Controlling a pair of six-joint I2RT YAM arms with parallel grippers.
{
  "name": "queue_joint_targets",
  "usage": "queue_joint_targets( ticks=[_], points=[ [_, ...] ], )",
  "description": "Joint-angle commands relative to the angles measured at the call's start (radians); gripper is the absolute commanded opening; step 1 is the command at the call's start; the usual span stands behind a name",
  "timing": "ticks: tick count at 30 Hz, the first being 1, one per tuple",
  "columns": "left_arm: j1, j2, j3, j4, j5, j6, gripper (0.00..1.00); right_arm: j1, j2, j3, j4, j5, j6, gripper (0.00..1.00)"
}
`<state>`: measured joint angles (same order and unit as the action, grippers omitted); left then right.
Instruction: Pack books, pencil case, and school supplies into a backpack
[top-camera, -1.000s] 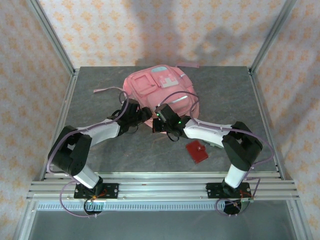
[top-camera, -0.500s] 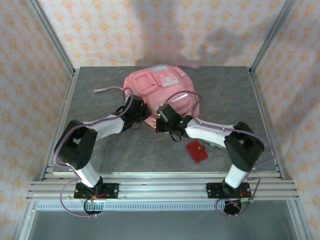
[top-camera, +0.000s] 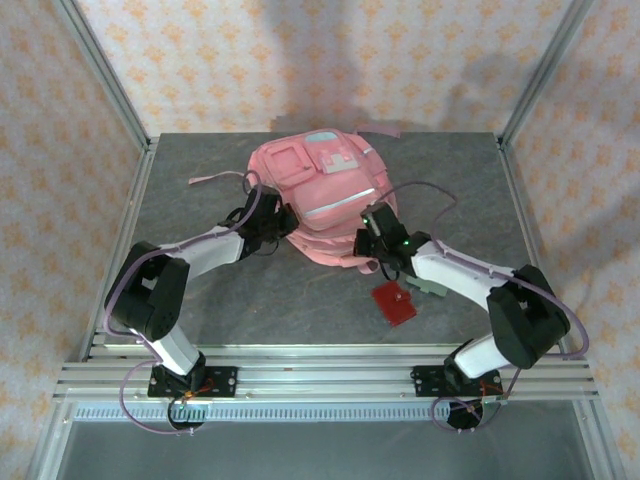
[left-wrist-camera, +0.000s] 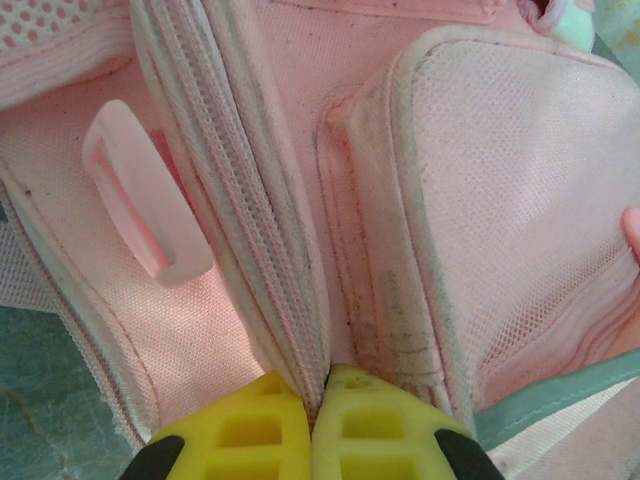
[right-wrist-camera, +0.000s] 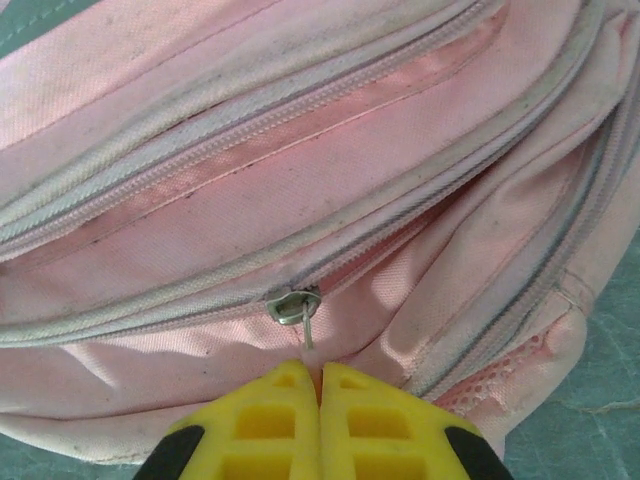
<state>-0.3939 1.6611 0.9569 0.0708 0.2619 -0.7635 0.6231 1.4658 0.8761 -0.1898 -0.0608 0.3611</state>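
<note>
Top external: pink backpack (top-camera: 318, 185) lies upper-centre of frame on table (top-camera: 460, 190), red pad (top-camera: 394, 302) lower right. L gripper (left-wrist-camera: 322, 388) pinches backpack's zip seam. R gripper (right-wrist-camera: 320, 378) closed, tips just below zip pull (right-wrist-camera: 293, 304).

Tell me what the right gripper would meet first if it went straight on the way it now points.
Most likely the metal zipper slider of the backpack: it sits just ahead of the right gripper, whose jaws are shut. Whether its thin pull touches the tips, I cannot tell.
</note>
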Motion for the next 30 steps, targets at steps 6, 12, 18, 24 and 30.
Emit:
queue_joint_targets(
  ticks=[6, 12, 18, 24, 30],
  points=[
    [0.13, 0.066, 0.246, -0.078, -0.076, 0.129, 0.0, 0.16, 0.082, 0.065, -0.02, -0.023, 0.058, 0.0],
    [0.178, 0.009, 0.287, -0.149, -0.095, 0.142, 0.35, 0.234, 0.213, 0.181, 0.089, -0.124, 0.097, 0.0],
    [0.157, -0.157, 0.073, -0.123, -0.062, 0.05, 0.52, 0.234, 0.26, 0.215, 0.138, -0.146, 0.099, 0.0],
    [0.053, -0.264, -0.131, -0.067, -0.055, -0.093, 0.59, 0.234, 0.255, 0.212, 0.139, -0.141, 0.088, 0.0],
    [-0.027, -0.228, -0.171, -0.01, -0.06, -0.183, 0.62, 0.232, 0.252, 0.208, 0.141, -0.137, 0.084, 0.0]
  ],
)
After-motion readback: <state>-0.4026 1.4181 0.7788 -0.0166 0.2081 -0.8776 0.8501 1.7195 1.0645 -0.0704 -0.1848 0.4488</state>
